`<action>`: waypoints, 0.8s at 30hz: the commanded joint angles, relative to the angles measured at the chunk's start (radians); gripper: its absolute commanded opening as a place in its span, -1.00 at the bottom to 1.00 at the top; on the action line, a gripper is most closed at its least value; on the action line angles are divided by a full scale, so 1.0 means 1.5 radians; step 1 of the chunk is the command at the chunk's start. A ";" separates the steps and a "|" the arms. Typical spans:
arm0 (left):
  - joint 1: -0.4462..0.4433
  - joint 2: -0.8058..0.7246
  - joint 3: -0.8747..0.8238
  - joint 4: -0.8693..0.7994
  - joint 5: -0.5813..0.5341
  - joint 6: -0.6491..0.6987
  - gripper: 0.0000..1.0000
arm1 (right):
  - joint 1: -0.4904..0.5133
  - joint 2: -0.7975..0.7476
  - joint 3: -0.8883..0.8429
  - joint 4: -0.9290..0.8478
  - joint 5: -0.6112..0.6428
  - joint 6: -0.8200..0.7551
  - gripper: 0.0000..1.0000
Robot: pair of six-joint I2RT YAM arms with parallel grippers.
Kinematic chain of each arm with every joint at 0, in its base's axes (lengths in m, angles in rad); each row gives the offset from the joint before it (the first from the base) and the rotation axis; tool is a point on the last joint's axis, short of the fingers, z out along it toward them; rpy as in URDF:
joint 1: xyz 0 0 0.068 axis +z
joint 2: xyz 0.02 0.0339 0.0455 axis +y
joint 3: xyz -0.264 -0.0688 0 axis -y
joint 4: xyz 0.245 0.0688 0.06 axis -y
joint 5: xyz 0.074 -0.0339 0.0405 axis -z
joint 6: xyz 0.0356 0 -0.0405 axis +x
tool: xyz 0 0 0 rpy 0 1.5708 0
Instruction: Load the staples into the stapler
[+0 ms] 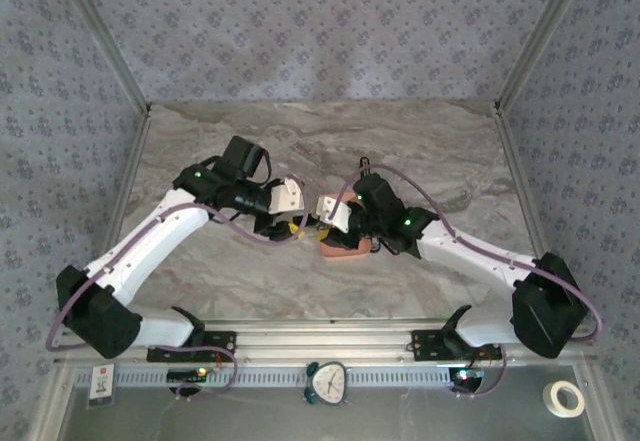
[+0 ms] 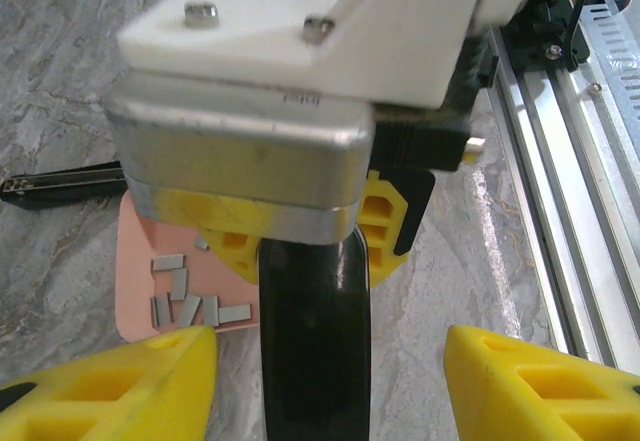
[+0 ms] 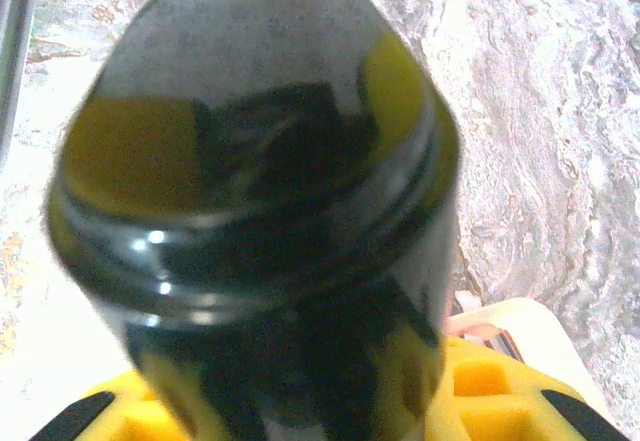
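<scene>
Marbled grey desk [image 1: 230,281] carried the work, with patterned walls round it and both arms meeting near its middle. Right gripper [image 3: 315,406] was clamped on the black stapler [image 3: 260,191], its yellow fingers pressed to either side of the body. It held the stapler close by the pink tray [image 2: 135,291]; whether over it or just beside it could not be told. Left gripper [image 2: 330,361] stood apart, one finger on each side of the stapler with a gap to both, gripping nothing. Staples [image 2: 185,296] lay loose in the tray, several short grey strips scattered at one end, none between any fingers. Whether the stapler's magazine was open could not be told. By my reading the task was at an early stage: the stapler was secured, but a strip had yet to be picked up and fed in, and the stapler closed.
</scene>
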 commanded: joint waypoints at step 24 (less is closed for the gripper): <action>0.032 0.033 -0.061 0.145 -0.221 -0.412 -1.00 | -0.061 -0.197 -0.120 0.110 0.056 0.190 0.28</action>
